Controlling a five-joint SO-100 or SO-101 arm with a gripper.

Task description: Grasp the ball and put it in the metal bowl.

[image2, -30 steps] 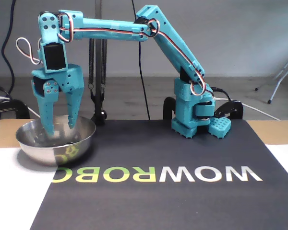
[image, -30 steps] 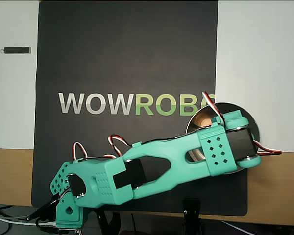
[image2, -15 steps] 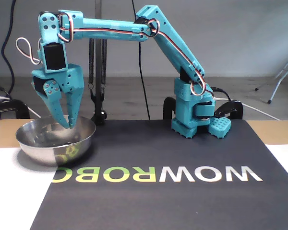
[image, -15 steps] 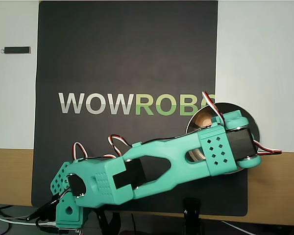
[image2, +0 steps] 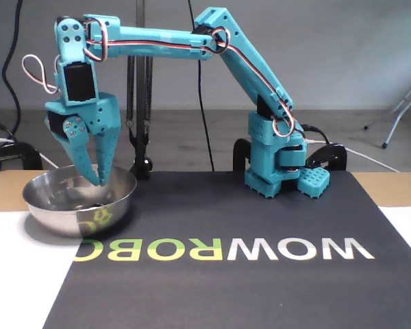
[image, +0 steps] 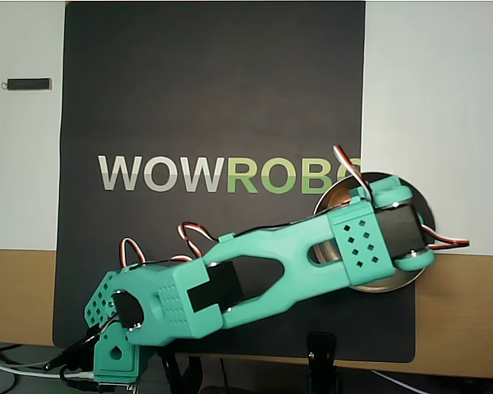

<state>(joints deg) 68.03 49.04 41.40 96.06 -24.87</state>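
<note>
The metal bowl (image2: 75, 205) stands at the left of the black mat in the fixed view. In the overhead view only parts of its rim (image: 388, 285) show, at the right, under the arm. My teal gripper (image2: 99, 182) points straight down into the bowl. Its two fingers converge and almost meet at rim level, and the tips dip below the rim. Nothing shows between the fingers. The ball is hidden in both views. In the overhead view the wrist (image: 378, 234) covers the gripper and the inside of the bowl.
The black mat (image: 214, 98) with WOWROBO lettering lies on a white and wood table. The arm's base (image2: 277, 164) stands at the back edge of the mat. A small dark stick (image: 29, 84) lies on the white surface at upper left in the overhead view.
</note>
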